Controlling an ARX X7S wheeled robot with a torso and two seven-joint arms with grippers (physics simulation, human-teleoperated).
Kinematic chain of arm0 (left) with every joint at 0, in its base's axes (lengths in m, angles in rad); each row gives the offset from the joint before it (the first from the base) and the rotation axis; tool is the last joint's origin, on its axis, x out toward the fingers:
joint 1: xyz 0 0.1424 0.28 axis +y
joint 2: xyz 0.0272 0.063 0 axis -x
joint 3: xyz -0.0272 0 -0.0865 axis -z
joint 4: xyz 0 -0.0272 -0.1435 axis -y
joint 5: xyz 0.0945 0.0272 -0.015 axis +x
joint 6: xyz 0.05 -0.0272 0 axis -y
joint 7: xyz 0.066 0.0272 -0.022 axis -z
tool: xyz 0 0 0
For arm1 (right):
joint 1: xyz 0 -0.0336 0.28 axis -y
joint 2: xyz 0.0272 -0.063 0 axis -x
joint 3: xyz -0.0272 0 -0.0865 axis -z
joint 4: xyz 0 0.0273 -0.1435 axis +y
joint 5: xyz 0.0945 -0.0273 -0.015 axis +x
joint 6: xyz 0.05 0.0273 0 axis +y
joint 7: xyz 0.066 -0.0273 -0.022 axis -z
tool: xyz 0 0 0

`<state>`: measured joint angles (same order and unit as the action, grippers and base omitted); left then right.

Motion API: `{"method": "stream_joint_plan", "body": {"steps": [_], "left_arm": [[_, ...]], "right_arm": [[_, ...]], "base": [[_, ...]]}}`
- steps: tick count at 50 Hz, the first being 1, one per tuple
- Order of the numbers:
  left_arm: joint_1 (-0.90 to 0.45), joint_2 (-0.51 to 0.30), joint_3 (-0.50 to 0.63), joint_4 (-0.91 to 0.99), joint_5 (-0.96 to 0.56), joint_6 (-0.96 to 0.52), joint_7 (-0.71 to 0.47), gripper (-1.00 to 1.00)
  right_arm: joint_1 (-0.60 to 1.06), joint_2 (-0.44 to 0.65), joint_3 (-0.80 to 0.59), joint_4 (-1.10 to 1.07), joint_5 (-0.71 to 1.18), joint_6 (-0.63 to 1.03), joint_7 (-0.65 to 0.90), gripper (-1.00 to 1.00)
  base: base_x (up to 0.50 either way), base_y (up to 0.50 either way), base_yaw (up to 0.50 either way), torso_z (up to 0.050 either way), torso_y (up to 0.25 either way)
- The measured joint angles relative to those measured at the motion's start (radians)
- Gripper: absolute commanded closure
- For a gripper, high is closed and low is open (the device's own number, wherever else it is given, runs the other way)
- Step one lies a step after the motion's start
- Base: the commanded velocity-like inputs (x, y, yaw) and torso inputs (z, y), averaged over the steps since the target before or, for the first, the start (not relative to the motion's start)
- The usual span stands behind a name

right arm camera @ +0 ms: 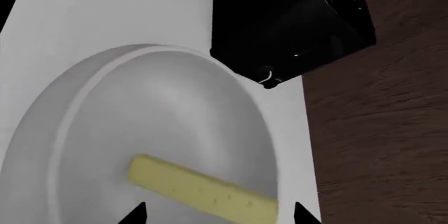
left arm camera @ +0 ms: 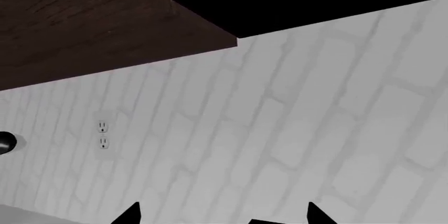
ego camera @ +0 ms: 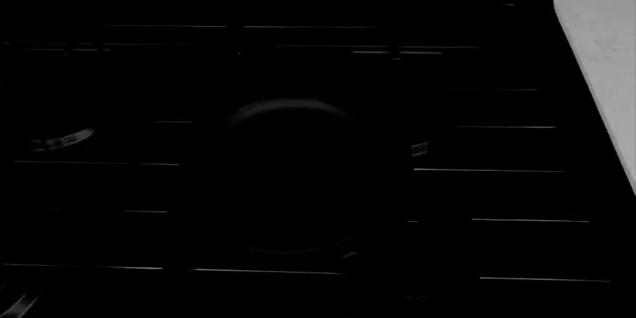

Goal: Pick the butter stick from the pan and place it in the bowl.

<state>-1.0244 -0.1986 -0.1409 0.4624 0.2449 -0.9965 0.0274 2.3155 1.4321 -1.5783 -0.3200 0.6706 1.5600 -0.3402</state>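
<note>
In the right wrist view the pale yellow butter stick (right arm camera: 199, 190) lies slanted inside the large light-grey bowl (right arm camera: 84, 108). My right gripper (right arm camera: 218, 216) hovers over it, open, its two dark fingertips wide apart on either side of the stick and not touching it. The head view is almost black; a faint round outline there is the pan (ego camera: 288, 106) on the stove, with no butter showing in it. My left gripper (left arm camera: 222, 214) is open and empty, facing a white brick wall. Neither gripper shows in the head view.
The bowl stands on a white counter (right arm camera: 105, 14) beside the black stove (right arm camera: 280, 19), with brown wood (right arm camera: 378, 129) beyond. A strip of counter (ego camera: 596, 50) borders the stove at the head view's right. The left wrist sees wall outlets (left arm camera: 103, 135) and a dark wooden cabinet (left arm camera: 84, 19).
</note>
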Motion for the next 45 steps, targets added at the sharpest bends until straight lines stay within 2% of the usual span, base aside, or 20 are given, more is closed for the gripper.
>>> {"method": "stream_joint_plan", "body": {"steps": [11,21,26,33,40,45], "left_arm": [[0.0,0.0,0.003,0.016,-0.007,-0.012,0.0,-1.0],[0.0,-0.001,-0.001,0.043,-0.014,-0.026,0.004,-1.0],[0.001,-0.001,-0.003,0.057,-0.018,-0.033,0.006,-1.0],[0.001,-0.001,-0.005,0.068,-0.023,-0.04,0.006,-1.0],[0.001,-0.001,-0.004,0.073,-0.028,-0.042,0.004,-1.0],[0.001,-0.001,-0.003,0.076,-0.03,-0.045,0.002,-1.0]], "right_arm": [[0.005,-0.006,0.119,-0.016,-0.085,0.002,-0.09,-1.0],[0.009,-0.024,0.29,-0.058,-0.229,0.003,-0.258,-1.0],[0.011,-0.021,0.396,-0.094,-0.197,0.003,-0.269,-1.0],[0.012,0.004,0.559,-0.144,0.081,0.004,-0.083,-1.0],[0.009,0.007,0.73,-0.157,0.574,-0.004,0.315,-1.0],[-0.036,0.037,0.794,-0.179,0.824,-0.095,0.539,-1.0]], "base": [[0.0,0.0,0.0,-0.014,-0.011],[0.0,0.0,0.0,-0.014,-0.011],[-0.01,0.0,0.0,-0.014,-0.012],[-0.01,0.0,0.0,-0.014,-0.012],[-0.01,0.0,0.0,-0.014,-0.012],[-0.01,0.0,0.0,-0.014,-0.012]]}}
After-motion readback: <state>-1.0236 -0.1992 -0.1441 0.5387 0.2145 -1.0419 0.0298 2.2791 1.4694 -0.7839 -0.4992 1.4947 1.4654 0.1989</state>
